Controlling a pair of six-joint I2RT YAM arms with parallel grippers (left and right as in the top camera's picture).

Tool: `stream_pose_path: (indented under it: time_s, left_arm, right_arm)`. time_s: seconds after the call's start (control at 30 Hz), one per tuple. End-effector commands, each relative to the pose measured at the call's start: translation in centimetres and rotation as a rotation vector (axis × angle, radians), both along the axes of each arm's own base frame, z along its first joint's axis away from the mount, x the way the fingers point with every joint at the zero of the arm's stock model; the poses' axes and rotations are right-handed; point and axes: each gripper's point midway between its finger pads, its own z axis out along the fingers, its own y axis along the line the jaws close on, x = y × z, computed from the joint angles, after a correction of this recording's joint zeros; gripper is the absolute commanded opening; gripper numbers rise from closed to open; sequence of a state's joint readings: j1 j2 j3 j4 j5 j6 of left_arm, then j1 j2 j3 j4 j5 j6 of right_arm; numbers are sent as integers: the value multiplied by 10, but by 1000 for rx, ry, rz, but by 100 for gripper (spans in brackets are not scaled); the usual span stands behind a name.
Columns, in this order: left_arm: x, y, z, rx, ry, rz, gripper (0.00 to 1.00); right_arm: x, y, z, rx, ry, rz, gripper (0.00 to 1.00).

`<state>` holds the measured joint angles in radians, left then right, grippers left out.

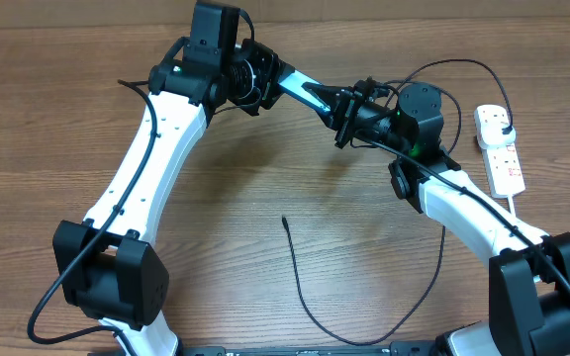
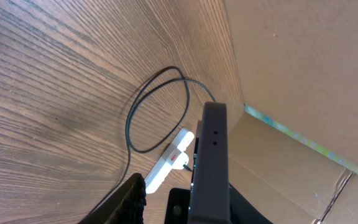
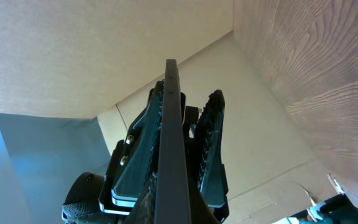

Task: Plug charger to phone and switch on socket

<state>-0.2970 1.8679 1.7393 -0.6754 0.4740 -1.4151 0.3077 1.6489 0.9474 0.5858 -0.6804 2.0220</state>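
Cyan-screened slim phone [image 1: 300, 90], dark-edged, sits lifted at twelve o'clock, clamped by the right gripper [image 1: 344, 107]. The left gripper [image 1: 263, 81] straddles its far end, jaws half apart. Likely steadying it; next, the left gripper closes on the phone and the right one lets go.

A robotics lab: robot arms [image 1: 151, 163], wooden table [image 1: 265, 267], cardboard wall [image 2: 291, 62].

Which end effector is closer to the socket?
Right. The right end effector holds the phone, apart from the socket; the left end effector is farther, at the phone's other end.
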Motion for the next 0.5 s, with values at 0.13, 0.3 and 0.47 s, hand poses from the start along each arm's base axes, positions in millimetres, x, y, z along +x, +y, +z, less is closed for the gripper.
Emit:
stream_pose_path:
  time_s: [0.13,0.3,0.47]
  left_arm:
    - [1,1,8,12,-19,18,27]
    - [1,2,7,17,-20,23,15]
    - [1,2,7,17,-18,23,8]
  right_arm:
    - [-8,7,26,37,-55,48,4]
    - [-9,7,26,37,-55,55,4]
    - [-11,8,26,38,-55,68,4]
